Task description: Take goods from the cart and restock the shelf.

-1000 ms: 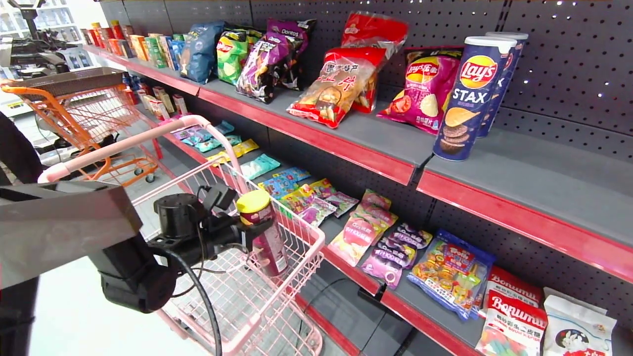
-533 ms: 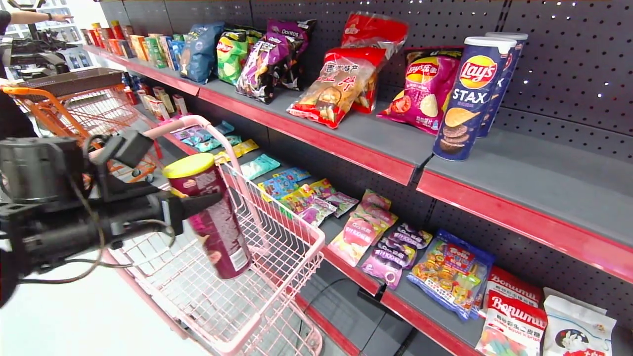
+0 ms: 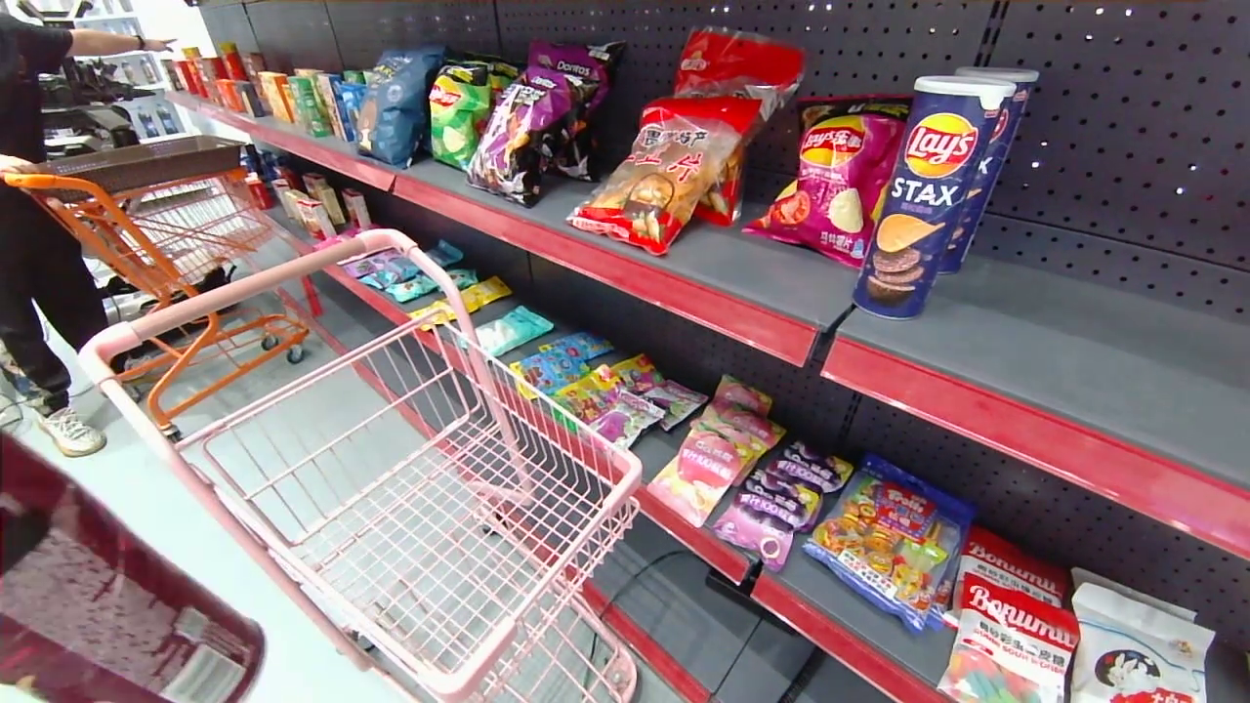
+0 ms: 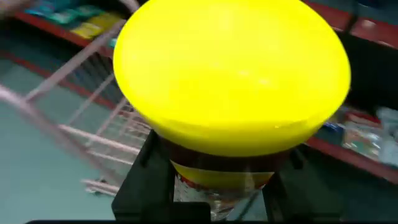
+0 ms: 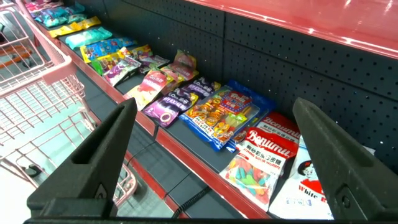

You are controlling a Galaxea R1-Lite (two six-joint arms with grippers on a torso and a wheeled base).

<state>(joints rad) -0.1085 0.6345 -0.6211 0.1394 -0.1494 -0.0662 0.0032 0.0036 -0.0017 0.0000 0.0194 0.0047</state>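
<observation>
Grey, red-edged shelf [image 3: 1074, 342] — pink cart [image 3: 557, 405] alongside

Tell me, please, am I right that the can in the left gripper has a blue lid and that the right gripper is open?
Not quite: the lid is yellow, not blue, as the left wrist view shows. The can is indeed in the left gripper, and the right gripper is open.

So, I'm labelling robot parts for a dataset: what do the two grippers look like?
The right gripper has two matte black fingers, broad flat-sided wedges narrowing to blunt tips, without visible markings or cables. The left gripper shows black, blocky parts on both sides of the can; the rest is hidden.
</observation>
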